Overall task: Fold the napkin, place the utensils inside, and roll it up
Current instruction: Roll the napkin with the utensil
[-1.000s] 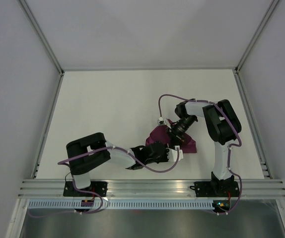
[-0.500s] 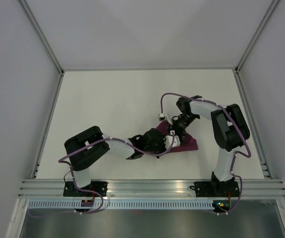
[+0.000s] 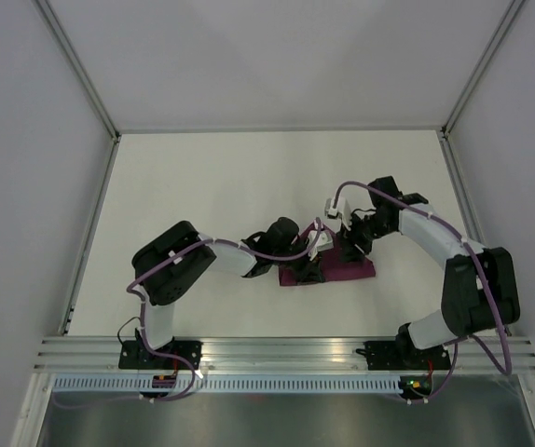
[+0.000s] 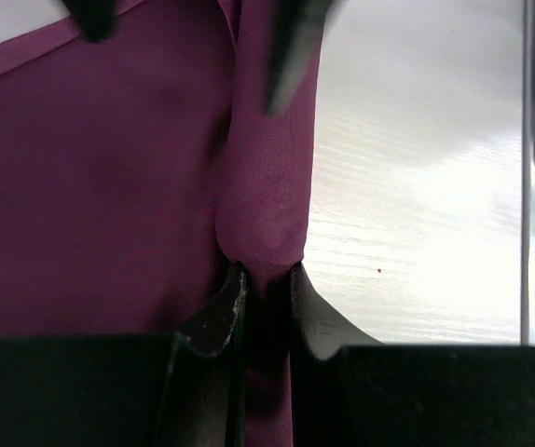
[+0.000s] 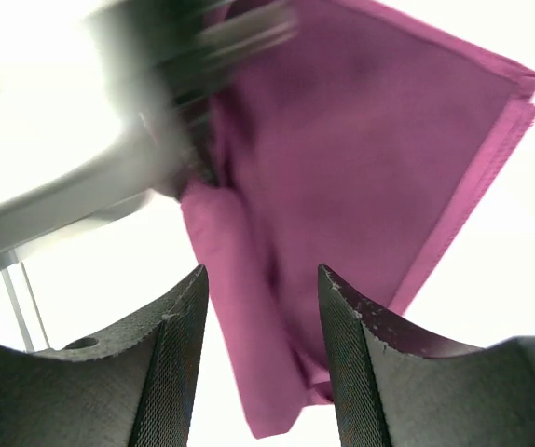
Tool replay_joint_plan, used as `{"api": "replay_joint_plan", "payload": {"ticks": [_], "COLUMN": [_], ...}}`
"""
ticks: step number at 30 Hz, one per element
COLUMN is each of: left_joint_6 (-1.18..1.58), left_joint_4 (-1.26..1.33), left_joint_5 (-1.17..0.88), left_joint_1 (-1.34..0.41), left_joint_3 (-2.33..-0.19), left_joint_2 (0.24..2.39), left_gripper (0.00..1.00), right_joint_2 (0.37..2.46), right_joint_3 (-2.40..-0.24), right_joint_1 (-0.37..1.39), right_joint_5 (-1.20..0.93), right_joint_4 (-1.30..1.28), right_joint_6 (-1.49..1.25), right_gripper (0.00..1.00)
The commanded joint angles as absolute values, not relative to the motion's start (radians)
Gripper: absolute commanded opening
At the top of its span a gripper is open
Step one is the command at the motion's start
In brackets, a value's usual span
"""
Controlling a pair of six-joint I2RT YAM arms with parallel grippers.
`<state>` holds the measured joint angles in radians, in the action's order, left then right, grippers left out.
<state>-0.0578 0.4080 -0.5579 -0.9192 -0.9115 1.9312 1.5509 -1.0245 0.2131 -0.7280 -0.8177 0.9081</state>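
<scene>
Robot: Left claw [image 4: 266, 275] of mine is pinching a bunched ridge of the napkin [image 4: 109, 186]. Both fingers [image 4: 223, 312] squeeze the purple cloth between them.
Kid: And your other claw?
Robot: My right claw [image 5: 263, 279] is open. Its two fingers stand apart, up above the napkin.
Kid: Where is the napkin?
Robot: It lies folded on the white table [image 3: 212, 186], near the front and a bit to the right. From above, my two claws meet over it, the left claw at its left end and the right claw at its far edge.
Kid: Is it flat?
Robot: Mostly. One long side is puffed up like a little roll, and one corner shows stacked layers.
</scene>
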Motion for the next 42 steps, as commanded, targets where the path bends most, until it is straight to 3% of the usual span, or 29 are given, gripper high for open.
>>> {"api": "replay_joint_plan", "payload": {"ticks": [1, 9, 17, 26, 31, 35, 38, 42], "left_joint_6": [-0.011, 0.057, 0.063, 0.094, 0.124, 0.156, 0.198, 0.251], "left_joint_4": [0.097, 0.012, -0.06, -0.086, -0.086, -0.081, -0.055, -0.034], "left_joint_5": [-0.601, -0.725, -0.749, -0.742, -0.735, -0.724, -0.721, -0.707], "left_joint_1": [-0.904, -0.848, -0.816, -0.807, -0.798, -0.787, -0.776, -0.769], "left_joint_3": [-0.871, -0.959, -1.003, -1.031, -1.031, -1.025, -1.009, -0.999], "left_joint_2": [2.074, 2.167, 2.201, 2.207, 2.203, 2.18, 2.142, 2.074], "left_gripper": [0.02, 0.02, 0.02, 0.02, 0.02, 0.07, 0.22, 0.33], "right_joint_2": [1.41, 1.215, 1.108, 1.164, 1.207, 1.249, 1.269, 1.298], "right_joint_3": [-0.901, -0.663, -0.49, -0.449, -0.446, -0.44, -0.436, -0.452], "right_joint_1": [0.221, 0.247, 0.443, 0.563, 0.592, 0.595, 0.595, 0.595], "right_joint_5": [-0.7, -0.669, -0.461, -0.365, -0.345, -0.347, -0.357, -0.382], "right_joint_4": [-0.683, -0.543, -0.304, -0.183, -0.163, -0.16, -0.158, -0.178], "right_joint_6": [0.926, 0.98, 0.901, 0.861, 0.853, 0.848, 0.838, 0.836], "right_gripper": [0.56, 0.61, 0.62, 0.6, 0.52, 0.37, 0.27, 0.17]}}
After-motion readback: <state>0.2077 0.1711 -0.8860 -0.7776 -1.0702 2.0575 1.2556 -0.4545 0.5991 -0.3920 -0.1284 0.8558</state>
